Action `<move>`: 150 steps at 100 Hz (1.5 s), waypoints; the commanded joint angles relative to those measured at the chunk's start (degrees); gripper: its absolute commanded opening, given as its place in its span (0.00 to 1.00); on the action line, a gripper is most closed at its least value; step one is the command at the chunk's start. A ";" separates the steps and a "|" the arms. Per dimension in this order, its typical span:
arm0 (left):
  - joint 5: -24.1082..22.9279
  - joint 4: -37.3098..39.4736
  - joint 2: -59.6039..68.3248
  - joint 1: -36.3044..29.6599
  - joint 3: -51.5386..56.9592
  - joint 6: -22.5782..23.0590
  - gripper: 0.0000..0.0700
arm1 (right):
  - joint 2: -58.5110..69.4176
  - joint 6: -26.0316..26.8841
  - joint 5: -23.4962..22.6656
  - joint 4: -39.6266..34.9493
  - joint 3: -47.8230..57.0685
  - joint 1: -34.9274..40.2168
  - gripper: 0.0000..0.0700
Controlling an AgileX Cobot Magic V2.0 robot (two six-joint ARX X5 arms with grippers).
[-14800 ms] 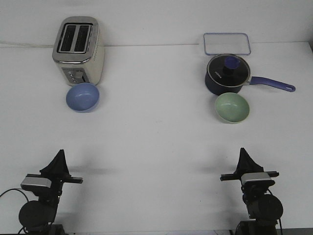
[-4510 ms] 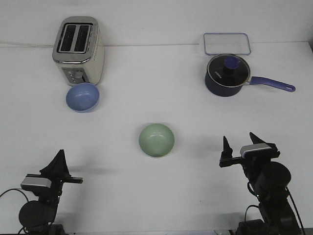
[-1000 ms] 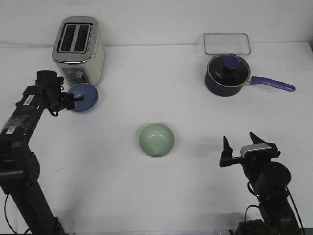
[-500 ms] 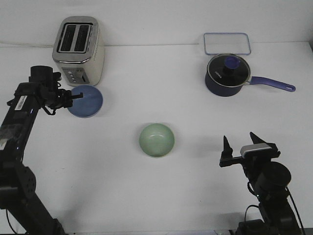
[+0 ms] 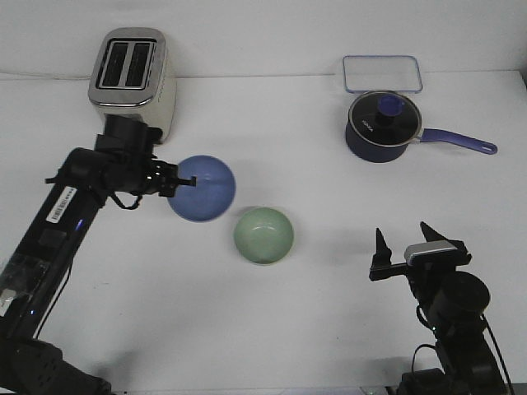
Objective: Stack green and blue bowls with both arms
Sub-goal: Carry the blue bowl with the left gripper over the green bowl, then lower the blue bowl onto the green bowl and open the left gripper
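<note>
White and bare over most of its face, the bench ran back to a pale wall; a silver toaster stood at the far left, while at the far right a clear rectangular lid lay flat with a dark navy saucepan just in front of it, its handle pointing right. The left arm, which bore a white barcode sticker, reached in from the near left toward the middle; the left tool was clamped on the left rim of the blue bowl, which appeared tipped so that its hollow faced the camera; whether the bowl touched the bench could not be told. The green bowl sat upright on the bench near the centre, just to the near right of the blue bowl, the two close together but with their rims apart as seen from the front. The right arm stood at the near right, well apart from both bowls; the right tool pointed upward with its two tips spread apart and held nothing.
</note>
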 commanded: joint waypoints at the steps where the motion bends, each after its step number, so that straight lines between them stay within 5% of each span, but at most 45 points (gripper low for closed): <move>1: 0.28 0.63 0.66 -2.91 -0.52 -1.11 0.01 | 0.07 0.79 0.11 0.63 0.66 0.09 0.88; 36: 0.28 9.18 2.95 -13.11 -7.76 -4.87 0.01 | 0.07 0.81 0.11 0.63 0.63 0.09 0.88; 80: 0.24 11.37 9.49 -15.63 -7.76 -5.88 0.03 | 0.07 0.81 0.09 0.61 0.63 0.09 0.88; 86: 0.26 11.39 9.60 -15.69 -7.76 -5.90 0.11 | 0.07 0.81 0.09 0.61 0.63 0.09 0.88; 97: 0.26 11.39 9.60 -15.74 -7.76 -5.90 0.39 | 0.07 0.81 0.11 0.61 0.66 0.09 0.88; 111: 0.28 11.32 9.57 -15.74 -7.72 -5.88 0.55 | 0.07 0.79 0.11 0.61 0.66 0.09 0.88; 136: -0.24 11.08 6.34 -14.53 -6.88 -4.79 0.56 | 0.07 0.79 0.11 0.61 0.63 0.09 0.88; 150: -4.96 9.42 1.31 -12.37 -6.88 -2.97 0.56 | 0.07 0.79 0.11 0.61 0.66 0.09 0.88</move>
